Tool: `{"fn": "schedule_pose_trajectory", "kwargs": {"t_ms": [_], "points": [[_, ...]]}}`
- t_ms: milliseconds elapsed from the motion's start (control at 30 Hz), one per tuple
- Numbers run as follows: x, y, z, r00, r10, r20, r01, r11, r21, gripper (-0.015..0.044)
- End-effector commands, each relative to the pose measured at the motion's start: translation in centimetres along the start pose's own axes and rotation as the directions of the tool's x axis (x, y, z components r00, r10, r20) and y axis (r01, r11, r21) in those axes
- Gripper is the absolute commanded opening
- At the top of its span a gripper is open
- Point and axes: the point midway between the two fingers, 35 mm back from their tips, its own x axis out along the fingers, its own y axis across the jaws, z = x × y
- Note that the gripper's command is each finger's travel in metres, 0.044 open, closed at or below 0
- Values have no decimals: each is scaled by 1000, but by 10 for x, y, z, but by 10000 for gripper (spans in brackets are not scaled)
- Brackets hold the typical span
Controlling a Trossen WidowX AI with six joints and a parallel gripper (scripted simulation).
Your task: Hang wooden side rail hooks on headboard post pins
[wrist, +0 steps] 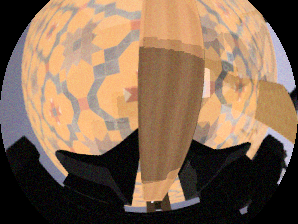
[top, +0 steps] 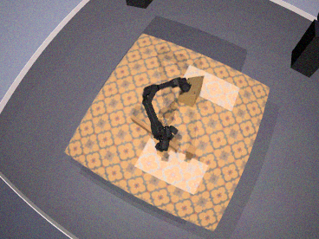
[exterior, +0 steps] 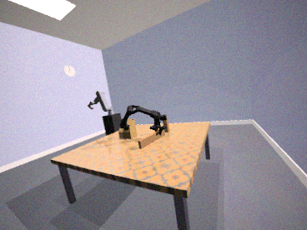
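Note:
The wooden side rail (top: 141,124) (exterior: 146,141) (wrist: 169,100) lies on edge along the table, its near end low on the table top in the exterior view. My gripper (exterior: 158,131) (wrist: 154,130) is shut on the rail, with one black finger against each side, towards the post end. The headboard post (top: 189,154) (exterior: 167,124) stands just beyond that end; in the wrist view its dark slot (wrist: 159,205) shows small at the bottom between the fingers. The hooks and pins are too small or hidden to tell apart, and I cannot tell whether they touch.
A tan wooden panel (top: 193,96) (exterior: 133,127) (wrist: 278,106) stands beside the arm's base, off to the side of the rail. The patterned table (top: 100,143) (exterior: 100,160) carries bright light patches. Dark boxes stand off the table.

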Motion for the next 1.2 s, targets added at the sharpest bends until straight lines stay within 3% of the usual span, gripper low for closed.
{"fn": "schedule_pose_trajectory", "kwargs": {"t_ms": [0,1167], "points": [[0,0,0,1000,2,4,-2,1000,-4,0],[0,9,0,1000,2,4,-2,987,-160,0]]}}
